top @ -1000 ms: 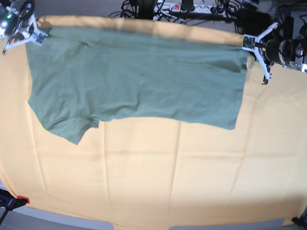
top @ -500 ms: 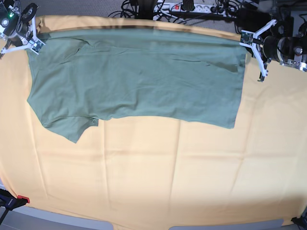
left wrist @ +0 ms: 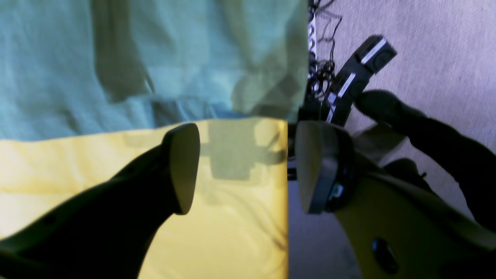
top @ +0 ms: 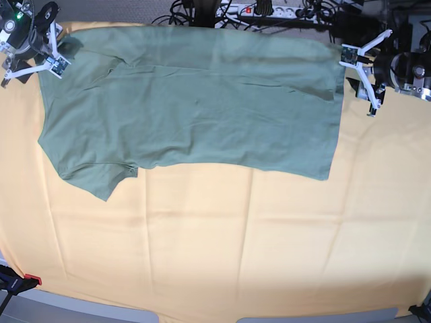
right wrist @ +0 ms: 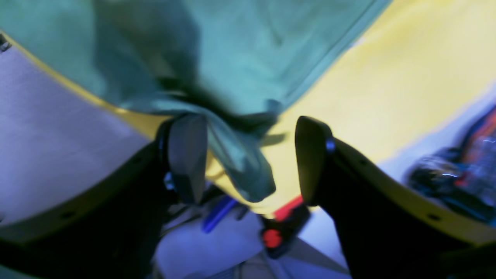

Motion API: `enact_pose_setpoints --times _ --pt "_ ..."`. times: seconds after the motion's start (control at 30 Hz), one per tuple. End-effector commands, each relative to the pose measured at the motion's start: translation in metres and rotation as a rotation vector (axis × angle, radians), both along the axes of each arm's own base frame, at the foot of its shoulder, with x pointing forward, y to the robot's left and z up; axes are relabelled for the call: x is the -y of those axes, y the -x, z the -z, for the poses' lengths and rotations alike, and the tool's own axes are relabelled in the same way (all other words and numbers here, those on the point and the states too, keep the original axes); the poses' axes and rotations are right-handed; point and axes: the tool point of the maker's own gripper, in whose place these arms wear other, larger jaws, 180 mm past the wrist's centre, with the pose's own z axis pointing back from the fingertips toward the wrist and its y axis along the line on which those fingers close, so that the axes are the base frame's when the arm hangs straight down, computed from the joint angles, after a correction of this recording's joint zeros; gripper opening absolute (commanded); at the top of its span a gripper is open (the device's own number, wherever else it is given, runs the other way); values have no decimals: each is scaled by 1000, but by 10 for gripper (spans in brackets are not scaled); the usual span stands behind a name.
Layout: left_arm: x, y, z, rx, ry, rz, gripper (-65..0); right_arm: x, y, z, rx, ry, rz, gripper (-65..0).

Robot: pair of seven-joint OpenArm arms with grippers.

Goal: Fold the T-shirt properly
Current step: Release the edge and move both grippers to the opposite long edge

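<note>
Sage-green and thin, the T-shirt (top: 202,114) lies across the far part of the yellow cloth (top: 202,249), its long side running along the cloth's far edge, with a sleeve poking toward the near side at the base view's left. It looks light and limp, so it should bend easily but wrinkle, creep or drag a lower layer along if pulled from one spot; nothing about it seems fragile or especially slippery. The best holds are probably the two ends of a straight edge, pinched deep enough to catch every layer meant to move, then lifted together with slight tension. The loose sleeve would want tucking in first, taken near its hem. At the shirt's far corner on the base view's right, the left gripper (left wrist: 248,168) has its jaws spread wide, with nothing between them. The right gripper (right wrist: 250,161), by the opposite far corner, also stands open; a flap of the shirt rises between its fingers, unpinched. Beyond the cloth's far edge, cables (top: 236,15) lie in a tangle.
</note>
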Motion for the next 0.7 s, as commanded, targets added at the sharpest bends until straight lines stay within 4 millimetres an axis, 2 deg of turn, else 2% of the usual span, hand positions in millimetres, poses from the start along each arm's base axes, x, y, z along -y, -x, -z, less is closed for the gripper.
enact_pose_setpoints --times 0.0,0.2,0.43,0.53,0.67 --pt "-4 -12 -9 46 -12 -12 -260 6 -10 -11 44 52 -18 -271" --pt "0 -41 -19 171 21 -89 -260 25 -33 -32 202 181 -13 -271" --pt "16 -93 -45 341 126 -258 -260 40 -64 -68 449 289 28 -271" --pt "19 -111 -52 389 159 -287 -279 39 -80 -81 535 281 38 -271" --pt "20 -130 -54 423 197 -340 -286 28 -104 -95 651 208 26 -271"
